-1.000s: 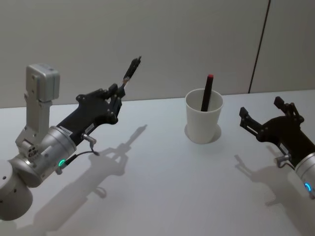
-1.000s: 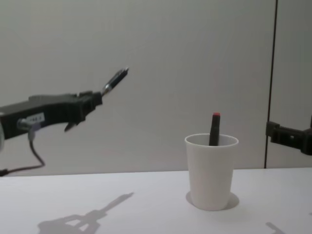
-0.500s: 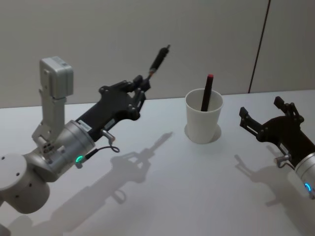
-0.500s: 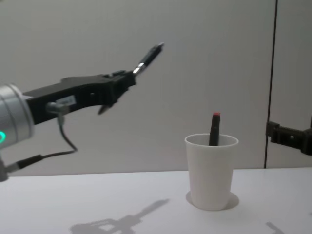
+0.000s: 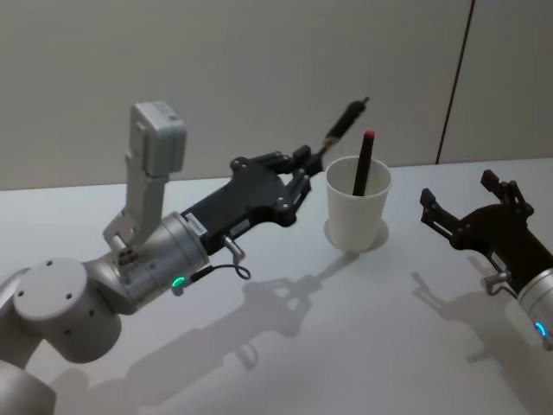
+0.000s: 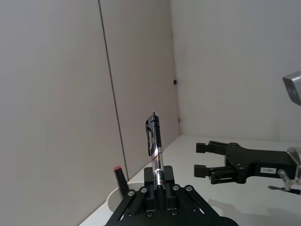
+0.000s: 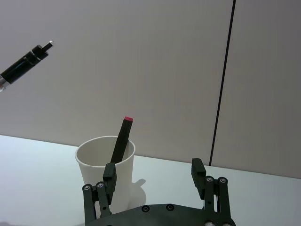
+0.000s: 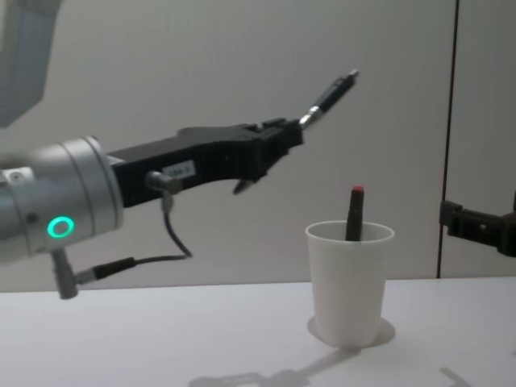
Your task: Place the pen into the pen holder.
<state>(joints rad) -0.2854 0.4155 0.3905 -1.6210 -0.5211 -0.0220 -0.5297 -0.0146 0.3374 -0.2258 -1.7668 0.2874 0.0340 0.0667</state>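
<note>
Left gripper (image 5: pixel 309 161) (with pen (image 5: pixel 344 123)) nearer pen holder (image 5: pixel 354 220)

Tilted pen (image 5: pixel 347 118) in left gripper (image 5: pixel 315 157), near pen holder (image 5: pixel 354 222).

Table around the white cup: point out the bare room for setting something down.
Bare table lies in front of the white cup, between the left gripper and the right gripper. It is crowded just left of the cup, where the left gripper holds the pen up beside it.
</note>
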